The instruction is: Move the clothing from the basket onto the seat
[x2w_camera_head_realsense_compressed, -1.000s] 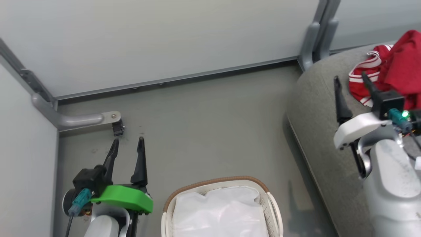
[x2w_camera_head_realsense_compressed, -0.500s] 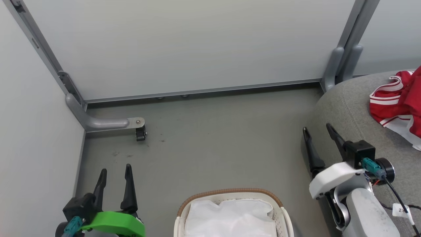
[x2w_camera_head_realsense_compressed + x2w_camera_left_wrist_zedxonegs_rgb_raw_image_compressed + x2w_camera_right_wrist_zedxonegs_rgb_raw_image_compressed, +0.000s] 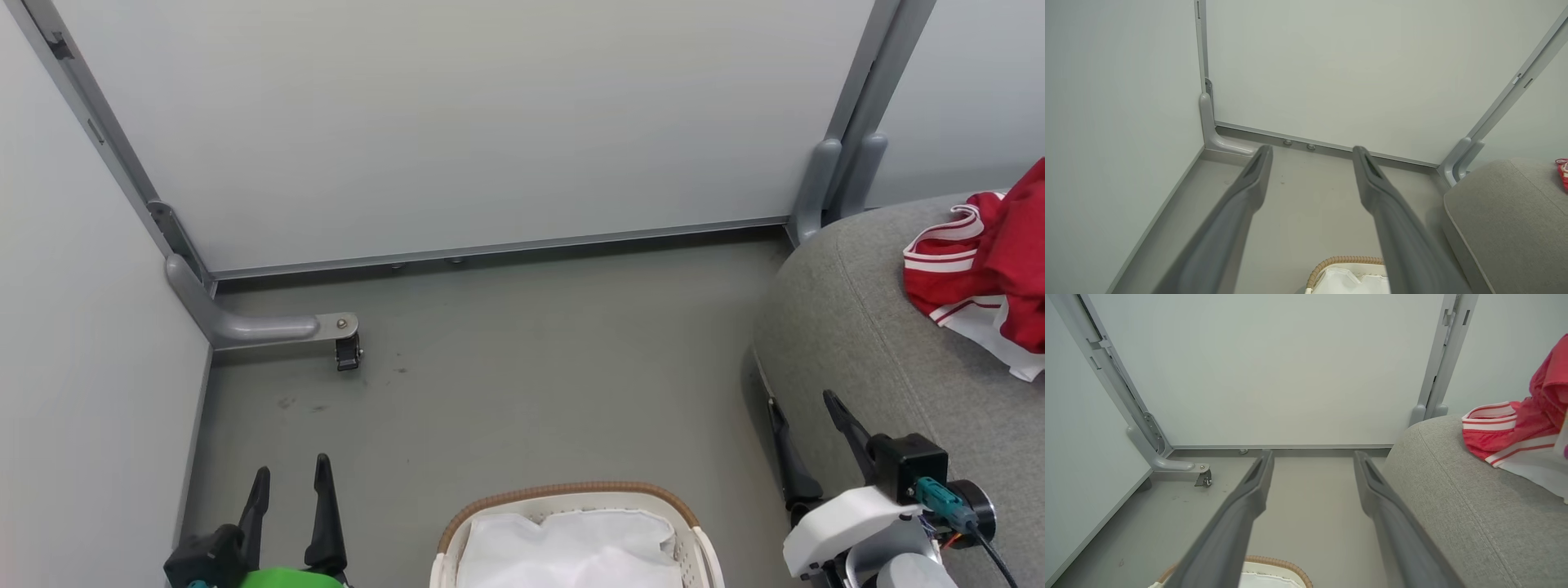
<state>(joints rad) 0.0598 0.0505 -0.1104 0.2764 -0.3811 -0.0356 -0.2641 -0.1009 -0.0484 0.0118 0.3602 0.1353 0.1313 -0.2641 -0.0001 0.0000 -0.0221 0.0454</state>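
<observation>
Head view: clothing [image 3: 971, 261] draped on seat [image 3: 849, 343], apparently delivered; white fabric [image 3: 571, 547] in basket [image 3: 571, 488]; left gripper [image 3: 292, 465], right gripper [image 3: 802, 400] empty, jaws apart.

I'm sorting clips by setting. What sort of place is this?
Probably a partitioned test bay, not a real home: pale partition panels on grey metal posts, a grey wheeled support foot, and a large grey fabric sofa beside a white plastic laundry basket.

This looked like a lab test cell staged as a home. Pale partition panels [image 3: 490, 122] on grey metal frames [image 3: 878, 82], one foot on a caster [image 3: 348, 353], stood beyond the fingers [image 3: 325, 514], a grey fabric seat [image 3: 857, 327] to their right.
</observation>
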